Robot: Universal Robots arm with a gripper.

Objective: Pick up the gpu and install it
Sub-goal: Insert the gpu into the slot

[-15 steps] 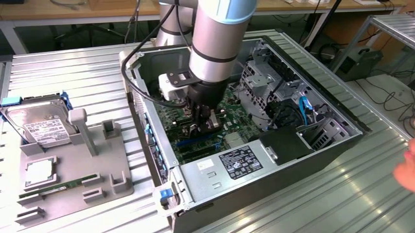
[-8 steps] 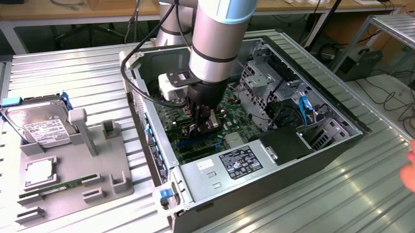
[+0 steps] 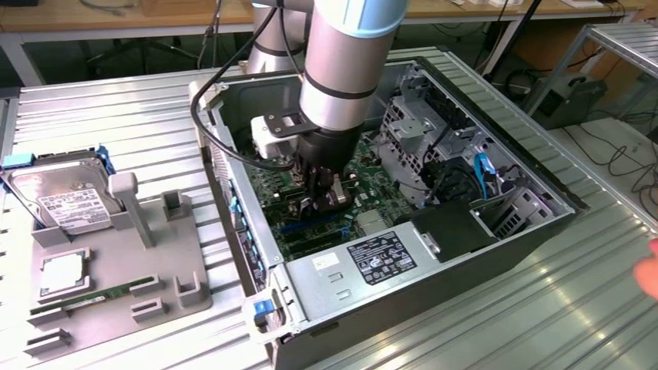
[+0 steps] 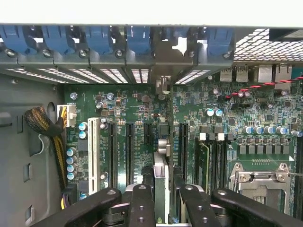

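In the wrist view the gpu (image 4: 161, 163) appears edge-on, a thin card running from between my fingers to its silver bracket end (image 4: 163, 85) at the case's rear slot openings. My gripper (image 4: 164, 201) is shut on it, with a black finger (image 4: 141, 205) on either side. The card lies parallel to the long black expansion slots (image 4: 129, 151) on the green motherboard (image 4: 222, 99); whether it sits in a slot I cannot tell. In the exterior view my gripper (image 3: 327, 194) reaches down inside the open computer case (image 3: 468, 231), low over the motherboard (image 3: 360, 173).
Blue slot latches (image 4: 99, 40) line the case's rear wall. A power supply (image 3: 375, 258) and a drive cage (image 3: 411, 139) flank the gripper. At the exterior view's left a grey holder (image 3: 175, 270) carries a hard drive (image 3: 62, 196) and a memory stick (image 3: 88, 297). A hand (image 3: 648, 270) shows at the right edge.
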